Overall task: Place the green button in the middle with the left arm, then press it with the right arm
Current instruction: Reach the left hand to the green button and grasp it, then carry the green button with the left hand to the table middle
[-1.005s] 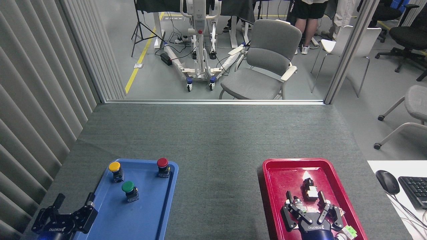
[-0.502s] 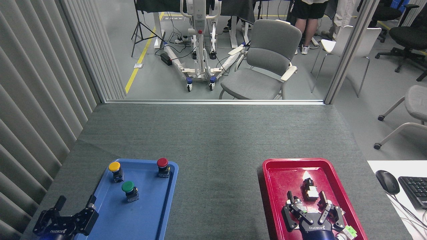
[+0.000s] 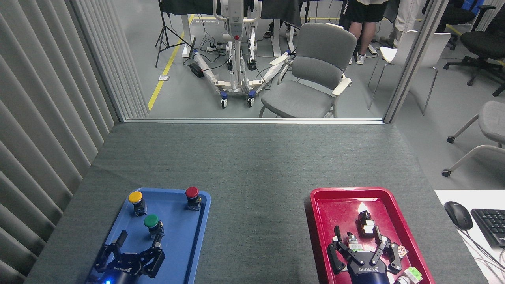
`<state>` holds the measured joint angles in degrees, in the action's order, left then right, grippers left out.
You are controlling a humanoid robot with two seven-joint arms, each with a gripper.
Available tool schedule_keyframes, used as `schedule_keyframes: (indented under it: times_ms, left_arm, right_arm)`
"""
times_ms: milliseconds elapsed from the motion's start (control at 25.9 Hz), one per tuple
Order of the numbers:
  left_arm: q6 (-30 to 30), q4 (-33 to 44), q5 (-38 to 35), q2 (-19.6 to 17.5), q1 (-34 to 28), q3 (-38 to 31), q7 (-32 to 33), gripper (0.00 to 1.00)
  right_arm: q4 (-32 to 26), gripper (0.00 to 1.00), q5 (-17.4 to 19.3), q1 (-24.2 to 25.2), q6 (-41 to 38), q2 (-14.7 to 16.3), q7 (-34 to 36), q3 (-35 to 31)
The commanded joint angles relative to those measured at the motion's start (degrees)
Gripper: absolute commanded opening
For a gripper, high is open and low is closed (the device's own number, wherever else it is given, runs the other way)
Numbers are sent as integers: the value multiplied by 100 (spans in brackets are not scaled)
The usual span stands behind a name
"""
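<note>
The green button [image 3: 152, 224] stands upright in the blue tray [image 3: 185, 244], between a yellow button [image 3: 136, 201] and a red button [image 3: 192, 197]. My left gripper [image 3: 139, 238] is open over the tray's near part, its right fingertip just below the green button, not closed on it. My right gripper [image 3: 357, 234] is open over the red tray [image 3: 320, 221], fingers spread around small parts lying there. The middle [image 3: 258, 221], bare dark grey mat between the trays, holds nothing.
In the red tray lie a small black-and-metal part [image 3: 366, 225] and other bits near my right wrist. A mouse [image 3: 458, 215] and keyboard [image 3: 489, 225] sit on a white surface at right. A slatted wall runs along the left.
My left gripper has moved right and forward, from beside the tray's left edge to over the tray just below the green button. My right gripper shifted slightly left.
</note>
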<state>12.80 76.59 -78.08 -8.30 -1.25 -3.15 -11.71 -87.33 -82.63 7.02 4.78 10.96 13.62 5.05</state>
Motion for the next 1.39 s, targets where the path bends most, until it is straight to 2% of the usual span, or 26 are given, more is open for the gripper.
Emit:
schedule_keyframes:
  times_ms: [0,155,425,618,966,1005,1121,1198,1275,1353]
  left_arm:
    - [-287,-188,-269,303,134,307,2,99]
    - [-305,-610,-295,523,345,307,-15,99]
    - [-480,-1462,-313,487,793,307,-94,99]
    - [-647,-2069,-304,479,1144,307,-112,99]
    - [-1175,-2289,-295,452,1347,307,-279,99]
    - [-1175,-2359,-295,452,1408,307,-279,96]
    - [-1175,-2535,-286,452,1522,307,-279,75]
    - [-1175,-2614,-286,461,1584,307,-288,71]
    - [-1175,-2649,-295,461,1593,307,-288,56]
    - [-1166,-2623,-304,443,1575,307,-288,37]
  right_arm:
    - [5,100,-16,-7,76,20,-43,4]
    - [-3,100,-25,2,111,37,-43,4]
    - [23,100,-8,10,181,46,-34,4]
    - [-12,100,19,81,225,196,45,136]
    - [-12,100,28,186,225,152,220,154]
    - [-12,100,28,204,225,143,220,154]
    - [-12,100,19,230,217,134,229,154]
    - [14,100,28,221,217,152,264,136]
    - [5,100,28,212,225,187,282,145]
    - [-21,100,28,221,234,213,282,171]
